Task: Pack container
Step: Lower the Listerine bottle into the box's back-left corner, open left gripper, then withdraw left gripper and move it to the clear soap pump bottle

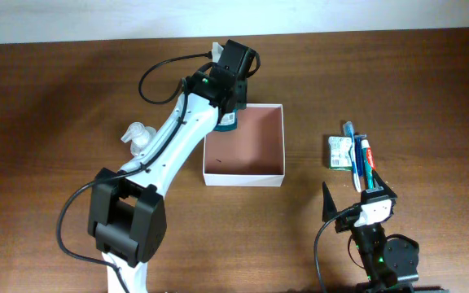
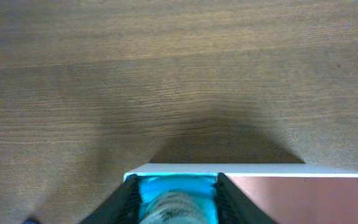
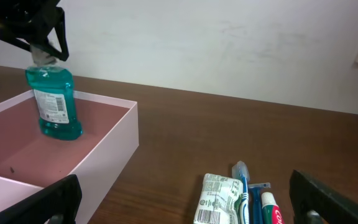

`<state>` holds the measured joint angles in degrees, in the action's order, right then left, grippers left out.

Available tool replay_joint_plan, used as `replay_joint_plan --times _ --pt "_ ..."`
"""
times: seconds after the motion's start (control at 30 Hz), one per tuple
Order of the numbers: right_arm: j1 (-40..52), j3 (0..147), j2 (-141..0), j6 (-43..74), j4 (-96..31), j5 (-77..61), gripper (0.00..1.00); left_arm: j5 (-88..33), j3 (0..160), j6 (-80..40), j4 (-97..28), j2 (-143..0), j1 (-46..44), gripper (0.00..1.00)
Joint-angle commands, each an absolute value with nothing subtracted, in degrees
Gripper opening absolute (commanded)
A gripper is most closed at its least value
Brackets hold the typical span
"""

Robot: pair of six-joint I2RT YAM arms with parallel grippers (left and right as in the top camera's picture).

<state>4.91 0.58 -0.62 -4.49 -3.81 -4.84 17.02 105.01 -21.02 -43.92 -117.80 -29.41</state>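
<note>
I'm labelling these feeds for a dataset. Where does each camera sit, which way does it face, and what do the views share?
Overhead: above the table, looking straight down; left arm and right arm show.
Left wrist: on the left arm, looking down past its fingers at the teal bottle and container corner.
Right wrist: low near the table, facing the far wall; right gripper's open fingertips frame the toiletries.
Shared: all three show the container and bottle.

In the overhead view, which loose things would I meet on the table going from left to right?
From the left: clear bottle → container → packet → toothbrush → toothpaste. The teal bottle overlaps the container, so it is left out.
</note>
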Motion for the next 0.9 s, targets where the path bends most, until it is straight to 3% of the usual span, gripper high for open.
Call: replay_joint_plan --times 0.0,0.1,0.17,0.63,0.87 --pt "4.43 0.32 -0.21 -4.25 -4.1 -4.93 0.98 18.46 106.85 -21.58 -44.27 -117.32 -29.47 0.49" --pt "4.43 0.32 -0.21 -4.25 -4.1 -4.93 0.98 18.46 106.85 -21.58 -44.73 -117.32 -29.47 0.61" --pt "4.43 0.32 -0.21 -4.25 -4.1 -4.93 0.98 18.46 106.85 -21.58 -45.04 -117.32 -29.47 0.63" --pt "4.43 0.32 -0.21 -4.25 -4.1 -4.93 0.98 18.92 110.02 -11.97 -45.06 -114.48 -29.26 0.64" --pt "4.43 0.32 -0.21 -4.25 -4.1 -4.93 0.98 20.43 110.04 -10.59 -47.86 -108.33 -24.71 0.64"
